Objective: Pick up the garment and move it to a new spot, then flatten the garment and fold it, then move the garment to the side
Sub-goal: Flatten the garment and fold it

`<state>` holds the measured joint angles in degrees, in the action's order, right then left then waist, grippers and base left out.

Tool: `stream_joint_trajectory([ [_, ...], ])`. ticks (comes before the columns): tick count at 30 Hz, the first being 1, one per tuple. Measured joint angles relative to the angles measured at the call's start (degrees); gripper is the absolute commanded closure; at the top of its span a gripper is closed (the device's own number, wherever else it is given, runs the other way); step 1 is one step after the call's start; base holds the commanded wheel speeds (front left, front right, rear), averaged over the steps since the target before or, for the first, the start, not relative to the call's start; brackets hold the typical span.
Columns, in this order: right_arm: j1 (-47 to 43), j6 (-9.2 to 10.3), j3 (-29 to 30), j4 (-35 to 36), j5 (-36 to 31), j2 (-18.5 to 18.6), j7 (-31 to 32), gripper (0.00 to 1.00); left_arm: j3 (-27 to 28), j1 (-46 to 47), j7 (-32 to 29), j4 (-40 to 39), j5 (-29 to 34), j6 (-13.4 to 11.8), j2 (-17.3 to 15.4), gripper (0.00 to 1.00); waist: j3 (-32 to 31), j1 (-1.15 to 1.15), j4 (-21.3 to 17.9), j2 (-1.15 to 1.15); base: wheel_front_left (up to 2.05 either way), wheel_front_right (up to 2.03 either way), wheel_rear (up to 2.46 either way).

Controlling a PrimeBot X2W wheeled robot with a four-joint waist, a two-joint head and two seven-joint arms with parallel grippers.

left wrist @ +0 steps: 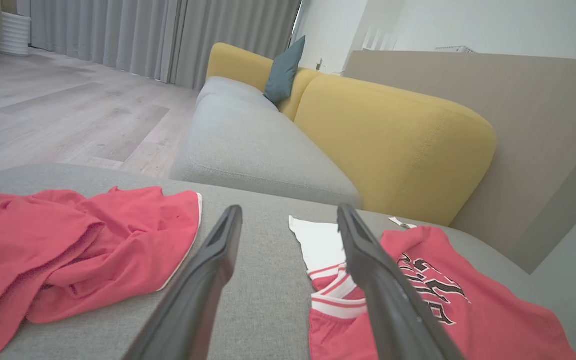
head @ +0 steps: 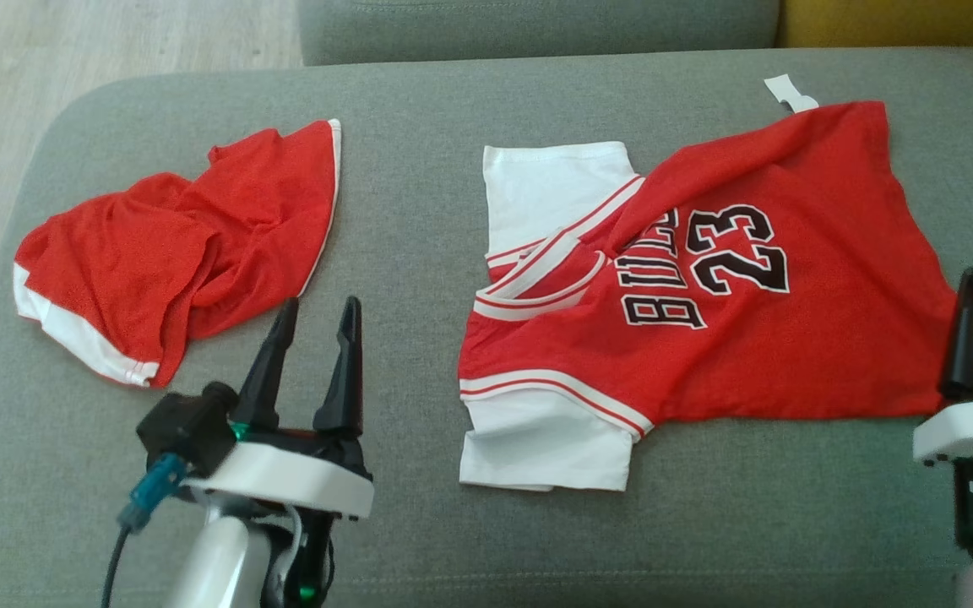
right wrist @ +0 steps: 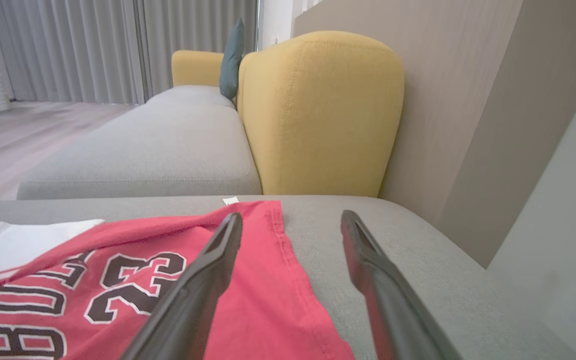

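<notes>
The garment, a red "BULLS 23" jersey [head: 748, 338] with white sleeves, lies spread and slightly rumpled on the right half of the grey cushion [head: 419, 127]. My right gripper [right wrist: 292, 220] is open at the jersey's [right wrist: 268, 280] right hem. One of its fingers is over the red cloth, the other over bare cushion, and nothing is held. In the head view one of its dark fingers [head: 964, 338] stands at the hem's corner. My left gripper [head: 317, 308] is open and empty, hovering between the jersey [left wrist: 493, 310] and the crumpled red shorts [head: 182, 245].
The red shorts [left wrist: 68, 240] with white trim lie bunched at the cushion's left end. A white tag [head: 786, 91] pokes out behind the jersey. A yellow sofa back [left wrist: 393, 140] and another grey seat [right wrist: 143, 150] stand beyond. Wooden floor [head: 73, 42] lies to the left.
</notes>
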<state>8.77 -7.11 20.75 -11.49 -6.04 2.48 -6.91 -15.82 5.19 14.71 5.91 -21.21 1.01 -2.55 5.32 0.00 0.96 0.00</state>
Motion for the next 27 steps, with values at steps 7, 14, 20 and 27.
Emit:
stream_joint_trajectory([
  [7,-0.1,0.0,-2.27,-0.55,5.05,-0.02,-1.75,0.0,-2.04,-0.49,0.0,1.55,0.45,0.58,-0.05,0.0,0.6,0.0,0.08,0.0,0.0,0.0,0.0],
  [14,0.02,0.0,-2.45,-1.09,5.63,-0.02,-2.16,0.0,-9.18,0.35,0.0,8.34,1.6,2.54,-0.13,0.0,1.0,0.0,-0.52,0.0,0.0,0.0,0.0],
  [20,0.13,0.0,-4.21,-1.59,6.56,-0.02,-2.2,0.0,-14.96,7.62,-0.14,20.08,3.0,1.82,-0.13,0.0,2.11,0.0,-2.06,0.0,0.0,0.0,0.0],
  [27,1.25,0.0,-5.7,-1.66,7.15,-0.02,-2.7,0.0,-17.89,18.2,-3.25,31.0,2.41,0.13,0.07,0.0,4.33,0.0,-4.55,0.0,0.0,0.0,0.0],
])
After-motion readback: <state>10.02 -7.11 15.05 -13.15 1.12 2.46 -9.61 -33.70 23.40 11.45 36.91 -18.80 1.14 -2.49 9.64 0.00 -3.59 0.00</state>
